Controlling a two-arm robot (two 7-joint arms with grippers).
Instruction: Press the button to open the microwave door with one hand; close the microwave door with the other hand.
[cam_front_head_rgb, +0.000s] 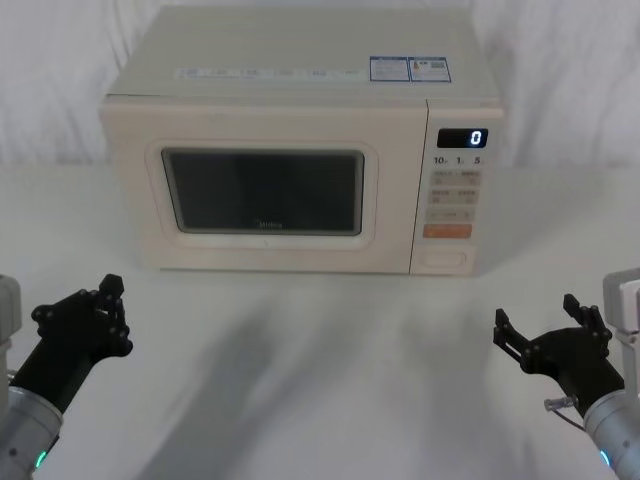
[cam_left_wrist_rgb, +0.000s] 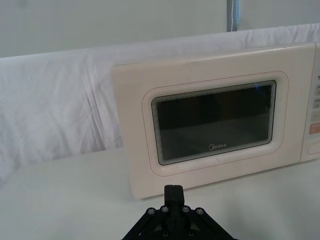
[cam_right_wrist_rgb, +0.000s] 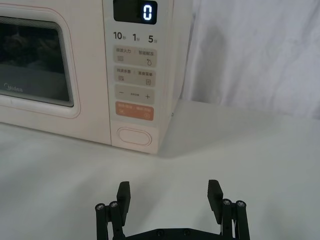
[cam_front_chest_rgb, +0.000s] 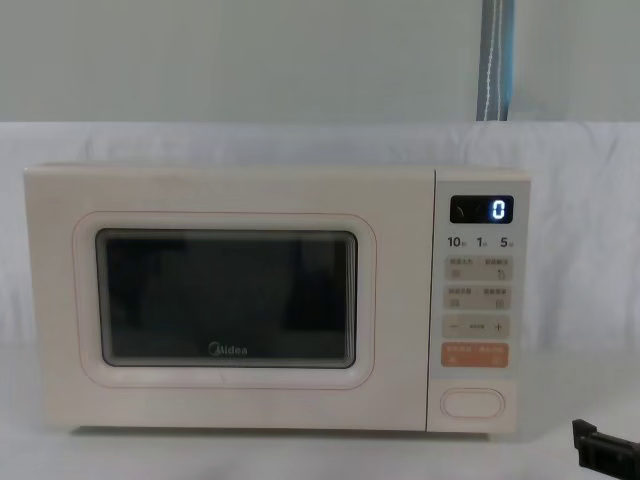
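White-draped bench, cream Midea microwave at its back edge, microwave door flush shut, button low on the control panel, left gripper pinched closed near the front left corner, right gripper spread open front right.

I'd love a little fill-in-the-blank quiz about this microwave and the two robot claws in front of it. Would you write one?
1. The microwave door is ____.
2. The display shows the digit ____.
3. The wide white button sits directly below the ____ key.
4. The right gripper has its fingers ____, while the left gripper rests low at the robot's left.

Missing words: closed; 0; orange; open
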